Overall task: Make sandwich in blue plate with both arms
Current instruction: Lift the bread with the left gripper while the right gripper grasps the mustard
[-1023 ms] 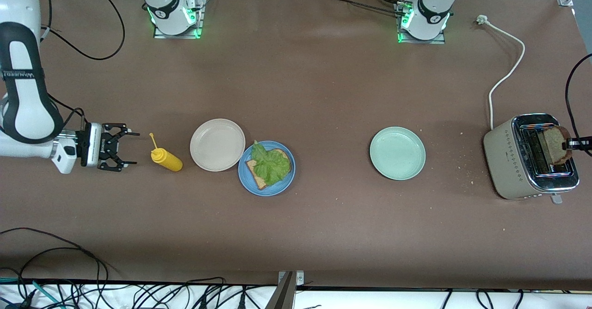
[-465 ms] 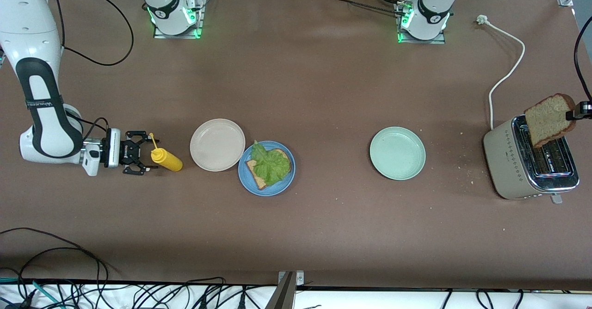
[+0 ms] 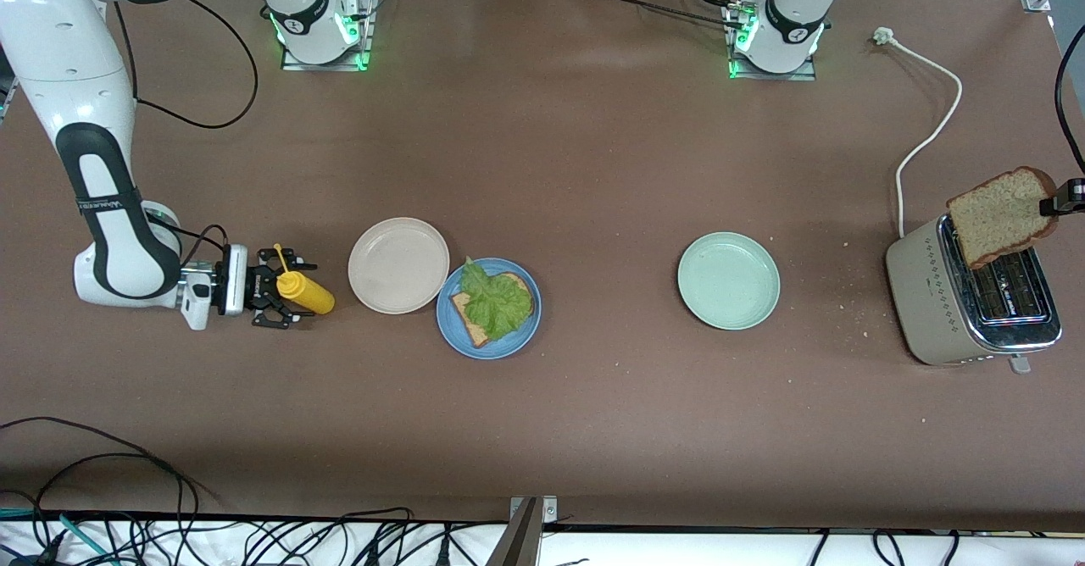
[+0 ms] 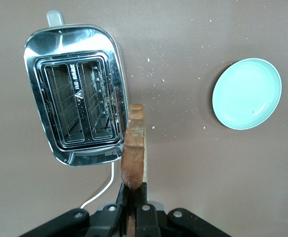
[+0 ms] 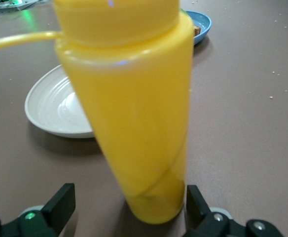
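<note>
The blue plate [image 3: 527, 329] holds one bread slice [image 3: 466, 310] with a green lettuce leaf [image 3: 496, 302] on top. My left gripper [image 3: 1066, 202] is shut on a second bread slice [image 3: 1000, 214] and holds it by its crust over the toaster [image 3: 932, 295]. The left wrist view shows the slice [image 4: 134, 143] edge-on in the gripper [image 4: 134, 190]. My right gripper [image 3: 284, 288] is open at table height, its fingers [image 5: 60, 200] on either side of a yellow squeeze bottle [image 5: 134, 113]. The blue plate's rim [image 5: 203, 22] shows in the right wrist view.
A beige plate [image 3: 398, 265] touches the blue plate on the side toward the right arm's end, next to the yellow bottle [image 3: 309, 293]. A pale mint-green plate [image 3: 728, 280] lies between the blue plate and the toaster. The toaster's white cord [image 3: 928, 134] runs toward the bases.
My right gripper has moved toward the yellow bottle and now straddles it. My left gripper has lifted the bread slice out of the toaster slot.
</note>
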